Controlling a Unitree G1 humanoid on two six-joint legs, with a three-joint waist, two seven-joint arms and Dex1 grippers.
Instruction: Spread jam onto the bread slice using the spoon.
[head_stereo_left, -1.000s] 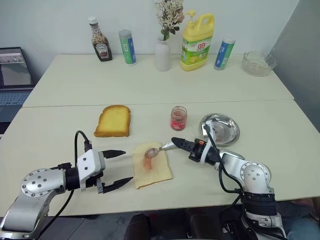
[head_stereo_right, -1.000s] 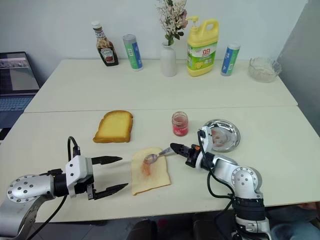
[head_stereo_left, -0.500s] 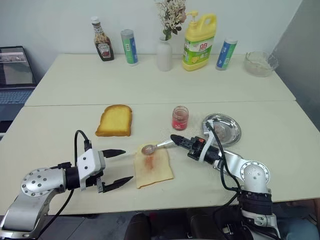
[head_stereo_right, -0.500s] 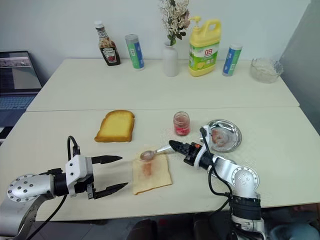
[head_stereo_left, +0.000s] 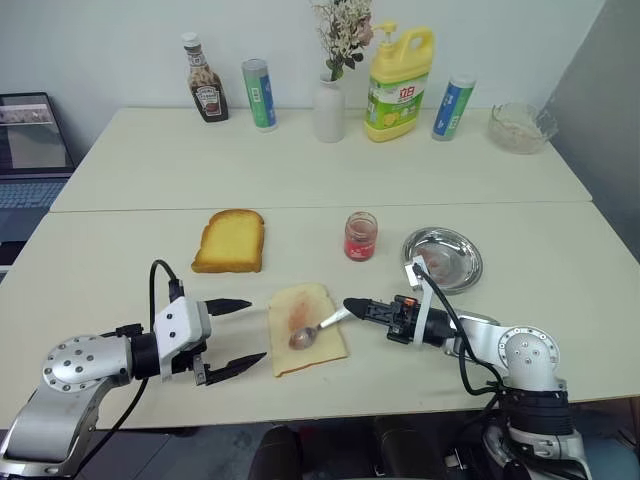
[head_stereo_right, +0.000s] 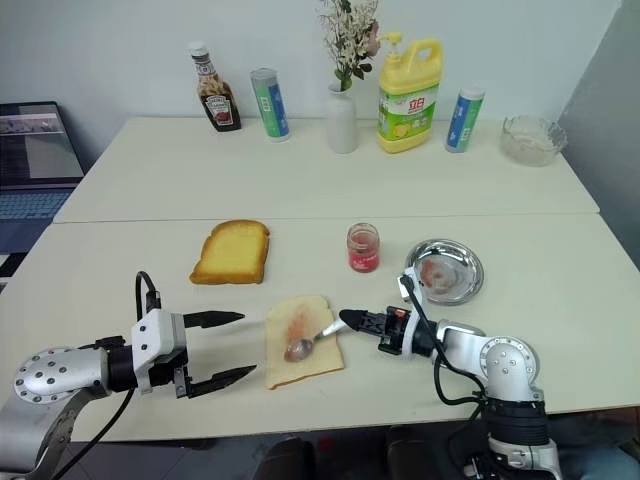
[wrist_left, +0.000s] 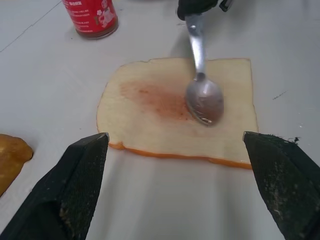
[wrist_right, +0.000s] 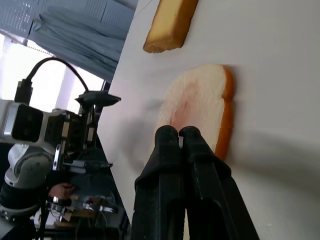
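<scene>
Shut black jaws point over the smeared bread slice (wrist_right: 200, 107), beyond it a thicker golden slice (wrist_right: 170, 22).

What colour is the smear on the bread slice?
Reddish-pink, on the bread slice; clearest in the left wrist view.

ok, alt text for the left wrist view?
A silver spoon rests bowl-down on a jam-smeared bread slice, its handle held by the right gripper. The left gripper's open fingers frame the slice; a red jar stands beyond.

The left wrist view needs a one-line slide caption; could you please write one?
Spoon bowl resting on the jam-smeared bread slice, framed by the open left gripper.
</scene>
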